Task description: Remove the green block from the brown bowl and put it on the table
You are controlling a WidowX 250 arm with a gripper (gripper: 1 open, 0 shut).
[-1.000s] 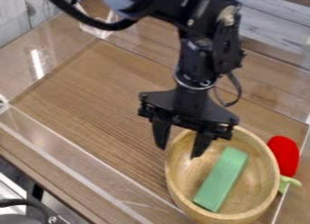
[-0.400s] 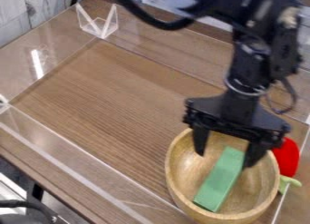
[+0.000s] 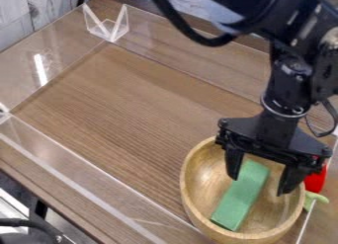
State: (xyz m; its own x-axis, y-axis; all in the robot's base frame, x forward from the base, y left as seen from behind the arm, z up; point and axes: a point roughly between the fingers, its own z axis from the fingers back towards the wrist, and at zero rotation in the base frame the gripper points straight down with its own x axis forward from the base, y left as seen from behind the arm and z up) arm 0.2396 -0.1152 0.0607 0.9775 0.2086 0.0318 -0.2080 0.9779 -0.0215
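I'm taking the brown bowl (image 3: 251,194) as my landmark. The counter (image 3: 126,95) is stretching out bare to the left of the bowl and behind it, with clear acrylic walls (image 3: 53,60) fencing it in. The bowl itself is sitting at the near right corner, almost against the front wall.

The arm is hanging straight down over the bowl, gripper (image 3: 271,175) pointing down with jaws spread wide and nothing between them being pinched.

The green block (image 3: 247,194) is lying flat inside the bowl, slanting from the near left of the floor up toward the far right rim. Its upper end is sitting right between the two jaws; I can't tell whether either is touching it yet.

A small red object (image 3: 314,175) is sitting just right of the bowl, partly hidden by the right jaw.

Risks, as I'm judging it: the block is resting on a sloped wall, so closing off-center could be sliding it or tipping it. Pushing lower could be jamming a jaw into the bowl and shifting it toward the wall.
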